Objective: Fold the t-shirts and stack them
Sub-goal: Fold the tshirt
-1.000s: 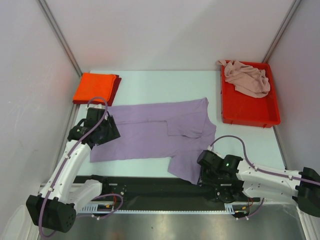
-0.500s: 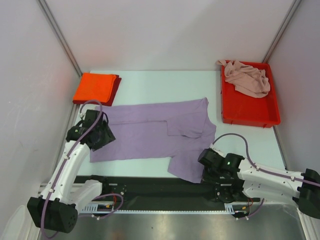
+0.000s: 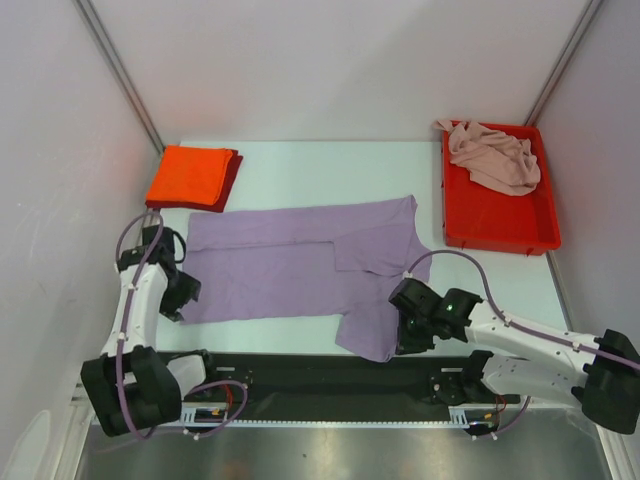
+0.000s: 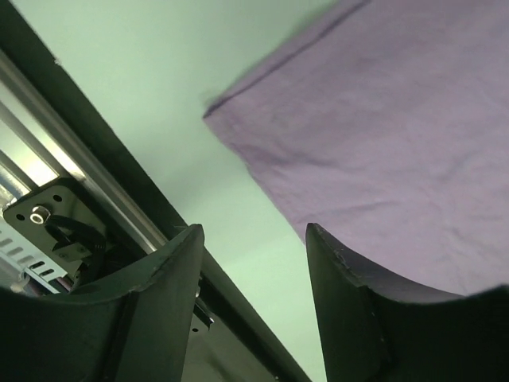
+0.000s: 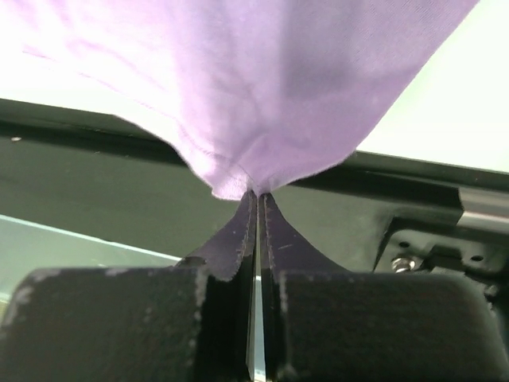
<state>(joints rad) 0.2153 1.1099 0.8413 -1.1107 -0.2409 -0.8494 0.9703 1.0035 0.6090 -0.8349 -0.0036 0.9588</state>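
The lavender-purple t-shirt [image 3: 300, 265] lies spread across the table middle. My right gripper [image 3: 399, 335] is shut on its near sleeve's end; in the right wrist view the gripper [image 5: 258, 195] pinches the purple cloth [image 5: 262, 95], which hangs up from the tips. My left gripper [image 3: 185, 295] is open and empty beside the shirt's near left corner; in the left wrist view the gripper [image 4: 253, 239] has that corner [image 4: 238, 119] just beyond it. An orange-red t-shirt [image 3: 190, 175] lies folded on a dark red one [image 3: 233, 172] at the far left. A pale pink t-shirt [image 3: 495, 155] lies crumpled in the tray.
The red plastic tray [image 3: 500, 225] stands at the back right. A black rail [image 3: 300, 375] runs along the table's near edge. White walls close in the left, right and back sides.
My left arm has swung left and nearer, off the shirt to its near left corner. My right gripper has shut on the near sleeve's end and moved slightly up and away.
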